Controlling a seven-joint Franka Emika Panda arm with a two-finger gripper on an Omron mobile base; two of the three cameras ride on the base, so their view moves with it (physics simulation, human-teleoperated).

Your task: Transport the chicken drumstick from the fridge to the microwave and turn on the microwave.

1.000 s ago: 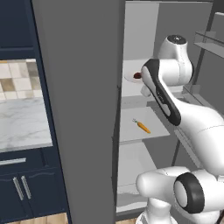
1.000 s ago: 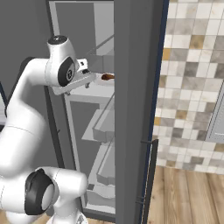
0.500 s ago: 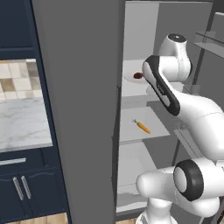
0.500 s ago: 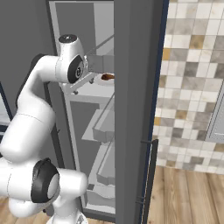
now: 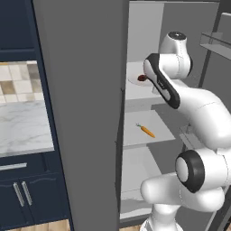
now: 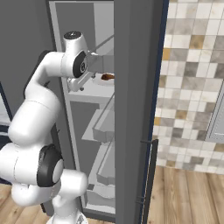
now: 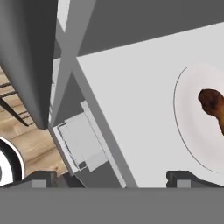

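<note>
— Reaching into the fridge (image 5: 90, 113) now; gripper (image 7: 111, 177) spread wide, holding nothing. Advice for the grab?

— Swing toward the chicken drumstick (image 7: 212, 105), lying on the pale plate (image 7: 188, 135) on an upper shelf, off to one side of the fingertips (image 7: 37, 178). Centre over the meat, descend straight, close gently, avoid scraping the plate.

— Counting what?

— One drumstick, one plate, one carrot (image 5: 146, 131) on the shelf below, well apart. Also two open doors (image 6: 133, 109).

— Risk?

— Probably nudging the plate, or pinching only the narrow end.
</note>
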